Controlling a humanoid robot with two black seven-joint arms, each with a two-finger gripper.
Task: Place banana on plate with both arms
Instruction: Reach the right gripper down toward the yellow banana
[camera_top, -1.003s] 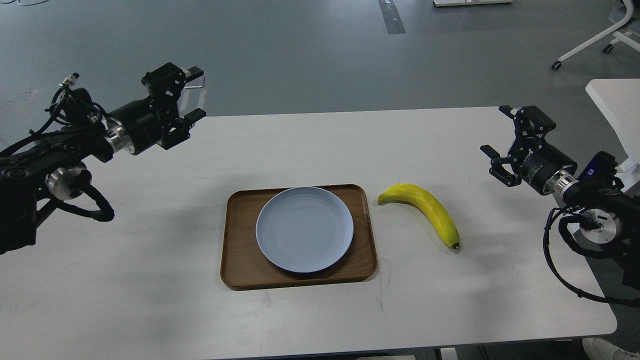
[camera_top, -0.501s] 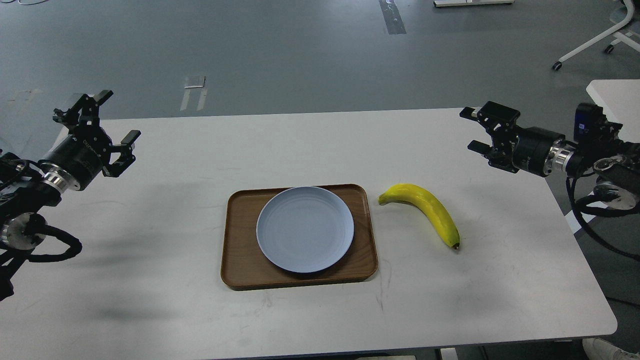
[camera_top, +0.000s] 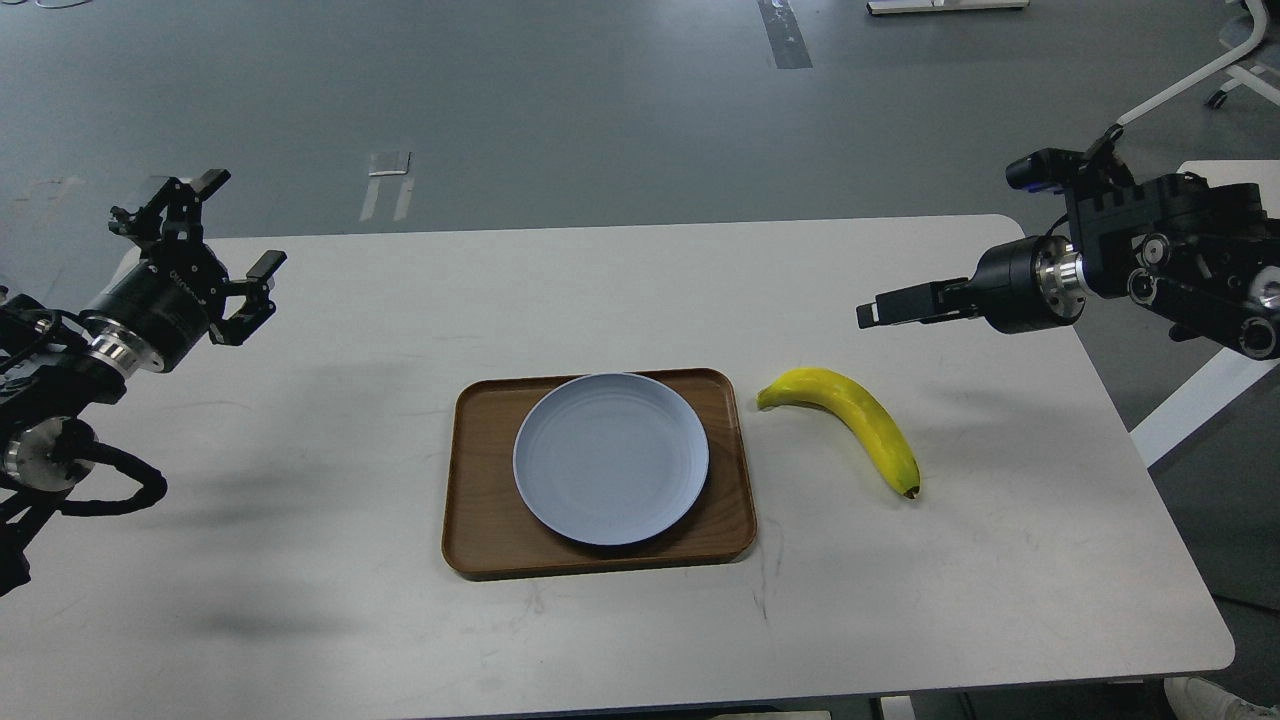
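right arm (camera_top: 1100, 275) has swung in above the banana (camera_top: 850, 420), fingers (camera_top: 885, 306) edge-on, state unclear; left fingers (camera_top: 262, 268) spread, empty. banana soft, curved: grip mid-body gently.

I see the banana (camera_top: 850, 420) lying on the table (camera_top: 300, 600), just right of the wooden tray (camera_top: 480, 540) carrying the plate (camera_top: 611, 459). My left pincer (camera_top: 222, 232) hovers spread wide; my right pincer (camera_top: 868, 312) points toward the banana, side-on.
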